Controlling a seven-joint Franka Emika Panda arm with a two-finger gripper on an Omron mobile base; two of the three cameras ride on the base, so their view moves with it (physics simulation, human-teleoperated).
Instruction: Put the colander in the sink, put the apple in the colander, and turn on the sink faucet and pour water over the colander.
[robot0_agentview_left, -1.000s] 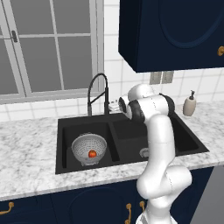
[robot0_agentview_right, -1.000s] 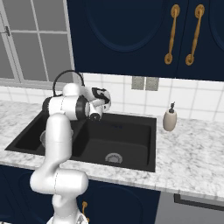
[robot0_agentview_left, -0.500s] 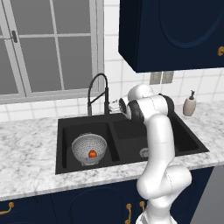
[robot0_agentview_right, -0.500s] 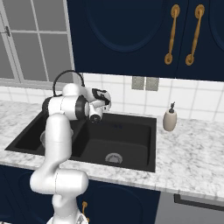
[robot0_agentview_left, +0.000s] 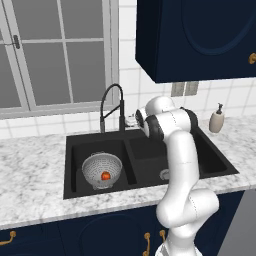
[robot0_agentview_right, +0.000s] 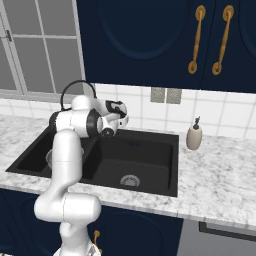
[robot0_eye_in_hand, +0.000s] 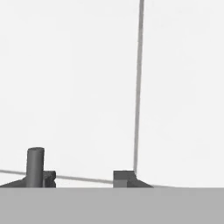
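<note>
While the white arm reaches toward the tiled wall behind the sink (robot0_agentview_left: 215, 162), its jaws (robot0_eye_in_hand: 81, 177) stand partly closed, with a dark upright rod (robot0_eye_in_hand: 35, 166) beside the left tip; whether they grip it cannot be told. Inside the sink's left basin sits the colander (robot0_agentview_left: 102, 170), holding the apple (robot0_agentview_left: 105, 175). Behind the sink rises the sink faucet (robot0_agentview_left: 112, 107), near the arm's wrist.
</note>
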